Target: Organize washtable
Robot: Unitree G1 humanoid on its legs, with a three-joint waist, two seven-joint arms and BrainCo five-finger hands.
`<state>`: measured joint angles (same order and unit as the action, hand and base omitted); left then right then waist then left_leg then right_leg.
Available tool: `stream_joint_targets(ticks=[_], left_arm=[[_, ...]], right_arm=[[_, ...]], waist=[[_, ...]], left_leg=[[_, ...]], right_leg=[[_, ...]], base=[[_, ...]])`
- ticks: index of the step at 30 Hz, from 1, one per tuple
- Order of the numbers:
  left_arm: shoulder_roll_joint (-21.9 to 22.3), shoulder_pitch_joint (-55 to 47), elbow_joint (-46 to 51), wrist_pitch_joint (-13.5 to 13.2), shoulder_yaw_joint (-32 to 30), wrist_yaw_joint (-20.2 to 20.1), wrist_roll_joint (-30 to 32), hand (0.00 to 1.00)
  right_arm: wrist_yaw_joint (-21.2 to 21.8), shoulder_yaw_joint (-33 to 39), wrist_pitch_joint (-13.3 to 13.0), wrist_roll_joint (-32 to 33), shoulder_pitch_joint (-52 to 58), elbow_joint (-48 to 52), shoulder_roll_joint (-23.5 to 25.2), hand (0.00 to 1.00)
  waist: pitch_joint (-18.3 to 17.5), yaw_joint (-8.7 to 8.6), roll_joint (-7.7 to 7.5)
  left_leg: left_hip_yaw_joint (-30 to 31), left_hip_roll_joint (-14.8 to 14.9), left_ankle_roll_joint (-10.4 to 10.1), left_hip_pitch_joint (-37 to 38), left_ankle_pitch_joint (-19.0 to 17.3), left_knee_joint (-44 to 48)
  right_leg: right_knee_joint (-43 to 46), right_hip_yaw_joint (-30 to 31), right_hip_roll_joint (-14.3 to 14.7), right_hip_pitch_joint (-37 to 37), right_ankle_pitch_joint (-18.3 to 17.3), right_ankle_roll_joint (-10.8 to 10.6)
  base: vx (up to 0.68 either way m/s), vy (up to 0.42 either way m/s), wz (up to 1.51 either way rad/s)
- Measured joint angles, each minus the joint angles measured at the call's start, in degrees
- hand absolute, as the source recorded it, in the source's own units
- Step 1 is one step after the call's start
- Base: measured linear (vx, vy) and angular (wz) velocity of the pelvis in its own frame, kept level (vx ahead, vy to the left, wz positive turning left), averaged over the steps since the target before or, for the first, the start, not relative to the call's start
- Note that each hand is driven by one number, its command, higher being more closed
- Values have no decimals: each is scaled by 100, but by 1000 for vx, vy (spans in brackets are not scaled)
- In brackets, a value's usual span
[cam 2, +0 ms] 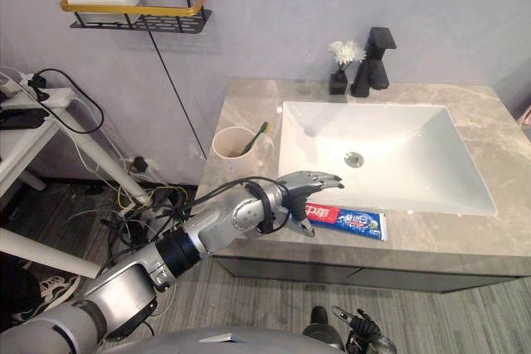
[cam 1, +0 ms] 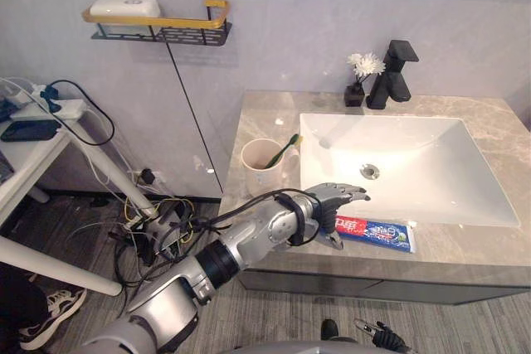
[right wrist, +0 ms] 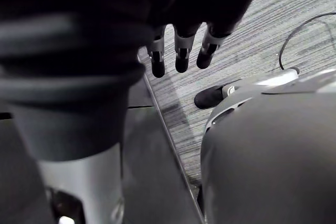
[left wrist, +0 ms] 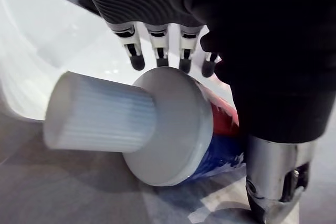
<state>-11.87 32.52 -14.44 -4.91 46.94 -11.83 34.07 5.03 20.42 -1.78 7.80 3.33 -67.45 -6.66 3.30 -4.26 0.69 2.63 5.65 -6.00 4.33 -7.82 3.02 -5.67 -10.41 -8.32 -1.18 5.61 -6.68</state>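
Red, white and blue toothpaste tube [cam 1: 377, 232] with white ribbed cap lying flat on front strip of grey marble countertop [cam 1: 473, 248], just beside white rectangular sink [cam 1: 398, 134]. Left hand [cam 1: 328, 205] hovering over cap end: fingers reaching straight across above tube, thumb apart on near side, not clamping, contact unclear. Likely bracketing tube for pinch. Beige cup [cam 1: 259, 170] holding green toothbrush [cam 1: 284, 151] standing near, behind hand; probable destination. Right hand [right wrist: 181, 59] hanging low over floor, fingers relaxed, holding nothing.

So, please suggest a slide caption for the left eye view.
Left hand over the cap end of the toothpaste tube on the countertop, in front of the sink.
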Motion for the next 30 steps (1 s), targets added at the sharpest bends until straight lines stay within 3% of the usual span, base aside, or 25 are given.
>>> stream_joint_targets(ticks=[13,30], left_arm=[[15,-169,163,51,-79,-4,-118,100],[30,-186,229,-105,43,15,-165,100]], right_arm=[[1,-5,0,-2,17,0,-3,0],[-5,-61,-8,-6,98,59,-14,0]], waist=[[20,-10,30],[70,-4,50]], left_leg=[[-5,5,0,8,0,-19],[-14,5,0,16,0,-19]], right_leg=[[-1,2,5,4,-11,-1],[-1,13,5,-3,-12,-2]], base=[[0,0,0],[0,0,0]])
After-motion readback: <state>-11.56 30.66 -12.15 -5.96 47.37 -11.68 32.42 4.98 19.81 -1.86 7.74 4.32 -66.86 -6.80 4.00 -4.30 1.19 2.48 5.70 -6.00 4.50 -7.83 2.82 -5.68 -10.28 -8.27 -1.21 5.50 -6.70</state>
